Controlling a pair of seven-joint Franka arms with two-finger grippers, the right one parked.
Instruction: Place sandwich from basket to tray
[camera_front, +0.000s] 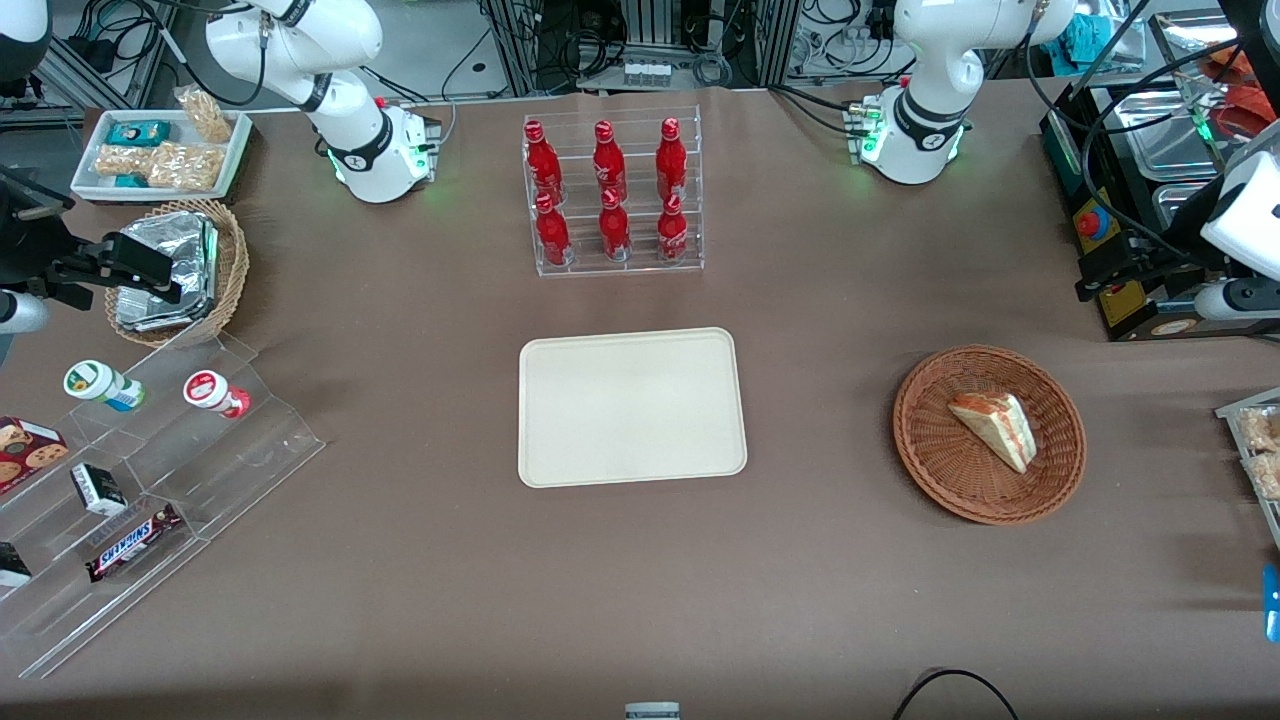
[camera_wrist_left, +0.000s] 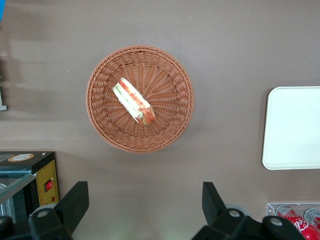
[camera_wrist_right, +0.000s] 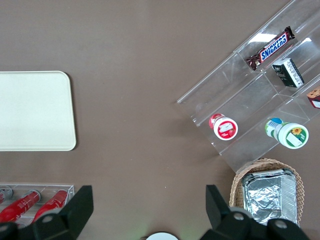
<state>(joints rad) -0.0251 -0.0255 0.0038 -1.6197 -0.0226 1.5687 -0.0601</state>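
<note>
Hovering high with fingers (camera_wrist_left: 67, 207) spread wide apart and gripping nothing, the gripper (camera_wrist_left: 145, 207). Lying below it and a little farther from the front camera's edge of view, the sandwich (camera_wrist_left: 133, 100) inside the basket (camera_wrist_left: 102, 125). Sitting well apart sideways, toward the parked arm, the tray (camera_wrist_left: 292, 127), bare.

A triangular wedge sandwich (camera_front: 993, 429) of pale bread with orange-red and green filling lay in the shallow reddish-brown wicker basket (camera_front: 935, 470). The flat cream rectangular tray (camera_front: 631, 407) sat bare, well apart. The open claw (camera_wrist_left: 145, 207) hung high over the desk near the basket.
</note>
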